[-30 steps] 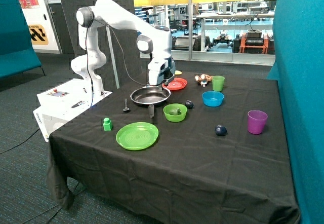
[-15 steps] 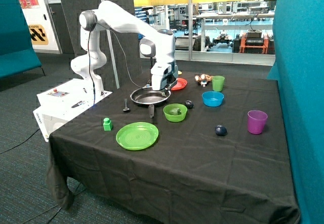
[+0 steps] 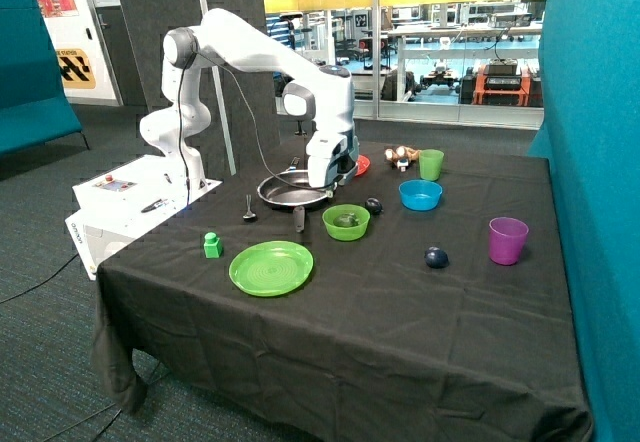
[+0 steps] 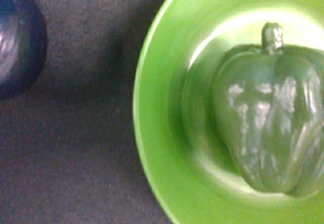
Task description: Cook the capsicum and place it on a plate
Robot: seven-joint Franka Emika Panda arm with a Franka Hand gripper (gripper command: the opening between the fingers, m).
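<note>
— What has changed since a second ago?

— The arm has swung across. The gripper (image 3: 322,180) was over the far rim of the pan (image 3: 285,194); now it hangs above the pan's edge on the side nearest the green bowl (image 3: 331,225). The wrist housing now covers most of the red-orange plate (image 3: 361,165), which was in plain sight before. Nothing on the table (image 3: 400,312) has shifted.

— And the capsicum?

— The capsicum (image 3: 346,220) lies in the green bowl, as it did earlier – not in the pan, not on the plate. In the outside view, the bowl sits at about five o'clock from the gripper, close by but apart from it.

— Is the gripper over it?

— Nearly. The wrist view looks straight down into the bowl: the capsicum (image 4: 268,133) lies on its side, stem stub showing, against the bowl's inner wall (image 4: 152,133). Just outside the rim, on the black cloth, rests a dark blue ball (image 4: 17,41).

— Where is that ball in the outside view?

— The ball (image 3: 373,205) lies at about two o'clock from the bowl, just beside it.

— Is the gripper open or closed?

— I cannot tell; neither view shows it. It holds nothing that I can see.

— The other plate?

— The bright green plate (image 3: 271,267) lies at about eight o'clock from the bowl, near the table's front edge.
</note>
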